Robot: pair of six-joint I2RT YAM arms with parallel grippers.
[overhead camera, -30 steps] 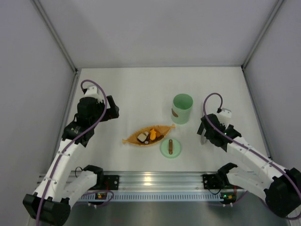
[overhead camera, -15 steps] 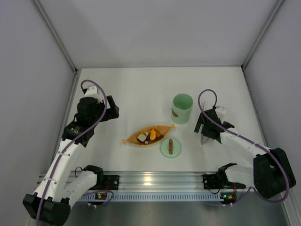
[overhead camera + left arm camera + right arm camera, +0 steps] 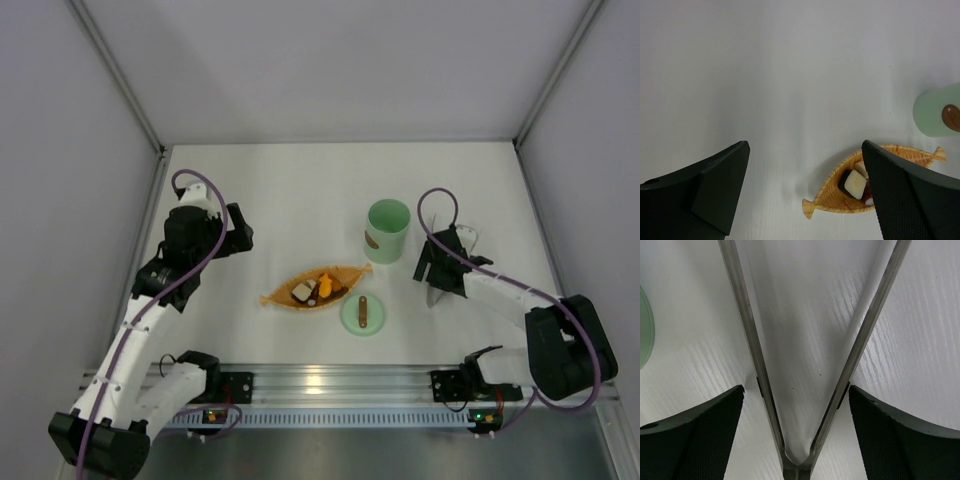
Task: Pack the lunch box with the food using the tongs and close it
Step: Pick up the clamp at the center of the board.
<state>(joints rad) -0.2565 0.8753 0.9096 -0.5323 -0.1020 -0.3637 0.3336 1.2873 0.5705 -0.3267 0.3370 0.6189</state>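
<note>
The mint-green lunch box (image 3: 387,232) stands open right of centre, and its edge shows in the left wrist view (image 3: 935,112). Its lid (image 3: 362,313), with a brown bar handle, lies flat near the front. The food (image 3: 318,287) (image 3: 856,182) sits in the orange dish (image 3: 345,272). The tongs (image 3: 747,340) lie on the table right of the lunch box, their joined end towards my right wrist. My right gripper (image 3: 796,390) (image 3: 440,270) straddles both thin arms, open, with small gaps at each finger. A little of the tongs (image 3: 431,296) shows under it. My left gripper (image 3: 805,145) (image 3: 240,235) hovers open at the left.
The orange leaf-shaped dish (image 3: 832,192) lies between the two arms, just left of the lid. A sliver of pale green (image 3: 644,330) shows at the left edge of the right wrist view. Grey walls close in the table on three sides.
My right arm has swung left and down over the tongs, and its jaws have narrowed a little around them. The left arm, dish, lid and lunch box have not moved.
</note>
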